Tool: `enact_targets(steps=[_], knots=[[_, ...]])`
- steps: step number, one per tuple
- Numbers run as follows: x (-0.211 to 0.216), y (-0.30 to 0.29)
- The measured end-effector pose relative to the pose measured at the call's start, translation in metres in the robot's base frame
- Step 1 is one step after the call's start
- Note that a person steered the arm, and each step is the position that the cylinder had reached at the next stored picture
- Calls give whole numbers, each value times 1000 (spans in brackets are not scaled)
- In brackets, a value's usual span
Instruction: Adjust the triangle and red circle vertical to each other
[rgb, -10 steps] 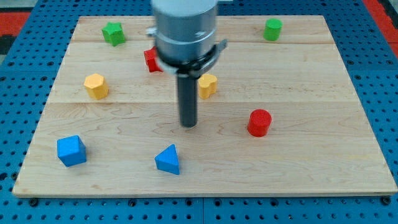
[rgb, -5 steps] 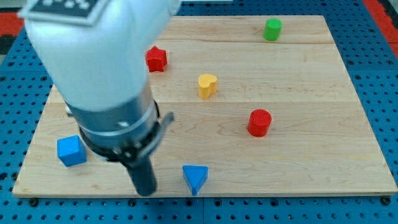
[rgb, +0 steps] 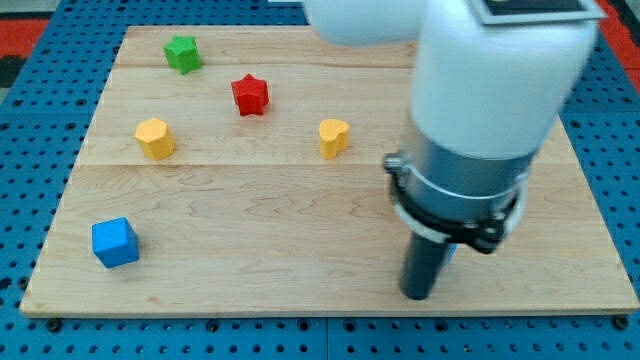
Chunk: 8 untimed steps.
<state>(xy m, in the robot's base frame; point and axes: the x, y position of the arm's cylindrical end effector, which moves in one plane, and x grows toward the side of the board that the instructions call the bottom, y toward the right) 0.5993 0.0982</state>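
1. my tip (rgb: 418, 296) sits near the worktop's (rgb: 250, 270) bottom edge, right of centre; a sliver of blue (rgb: 451, 254) shows beside the rod, shape unclear.
2. there is no end effector, only the rod.
3. blue cube (rgb: 114, 242) lies far left.
4. the red circle is hidden behind the arm.
5. yellow heart (rgb: 333, 136), yellow hexagon (rgb: 154, 137), red star (rgb: 250, 94), green star (rgb: 182, 52) lie farther up.

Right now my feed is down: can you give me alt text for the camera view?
My tip rests near the bottom right of the wooden board, and the arm above it hides the triangle and red circle, apart from a blue sliver beside the rod. In view are a green star, red star, yellow hexagon, yellow heart and blue cube.
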Motion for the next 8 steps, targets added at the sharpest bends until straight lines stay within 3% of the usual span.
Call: enact_targets(steps=[1, 2, 4, 6, 7, 8], knots=[[-5, 20], [-36, 10], [-53, -8], [-106, -14], [-113, 6], [-91, 36]])
